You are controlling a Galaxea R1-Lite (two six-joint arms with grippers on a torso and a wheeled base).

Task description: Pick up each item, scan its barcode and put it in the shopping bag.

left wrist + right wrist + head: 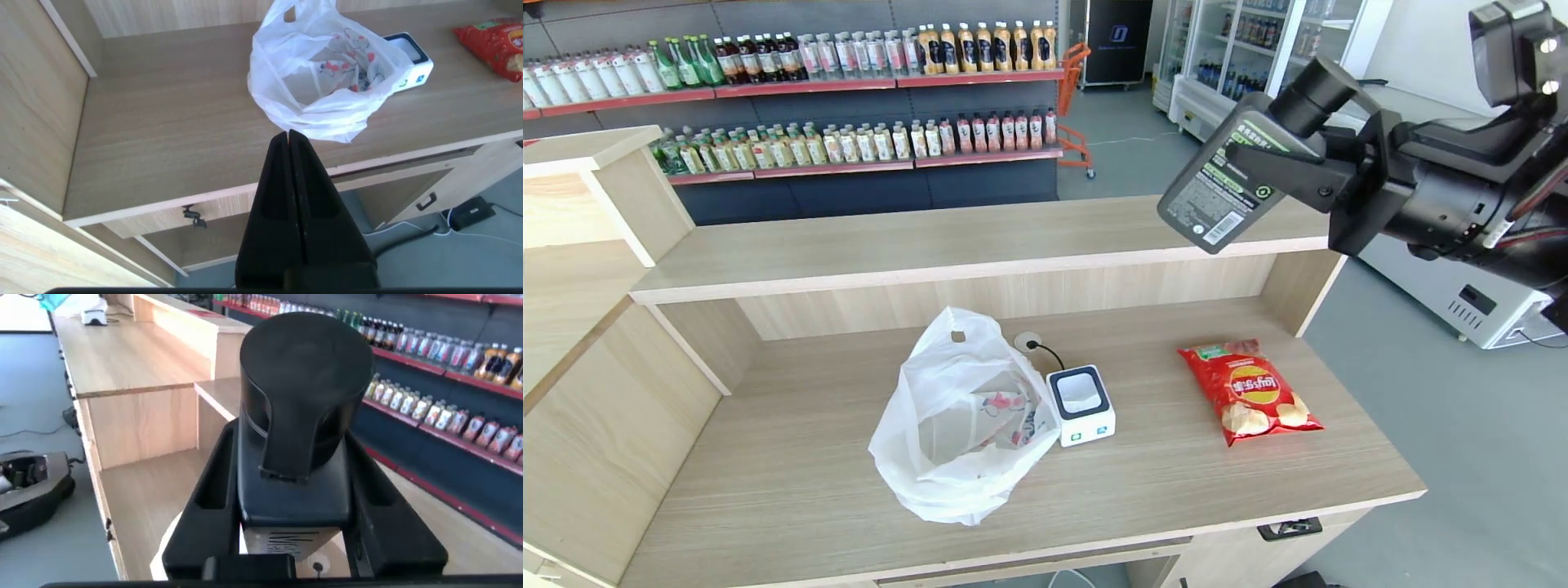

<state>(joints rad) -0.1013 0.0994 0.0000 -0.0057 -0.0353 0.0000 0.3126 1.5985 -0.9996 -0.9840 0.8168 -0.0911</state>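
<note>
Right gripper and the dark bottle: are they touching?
Touching. Head view: the right gripper is clamped around the dark bottle, holding it up off the counter.

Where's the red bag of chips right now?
In the head view the red chip bag lies flat on the right side of the counter, right of the white scanner, not touching it. The right gripper holds a dark bottle.
</note>
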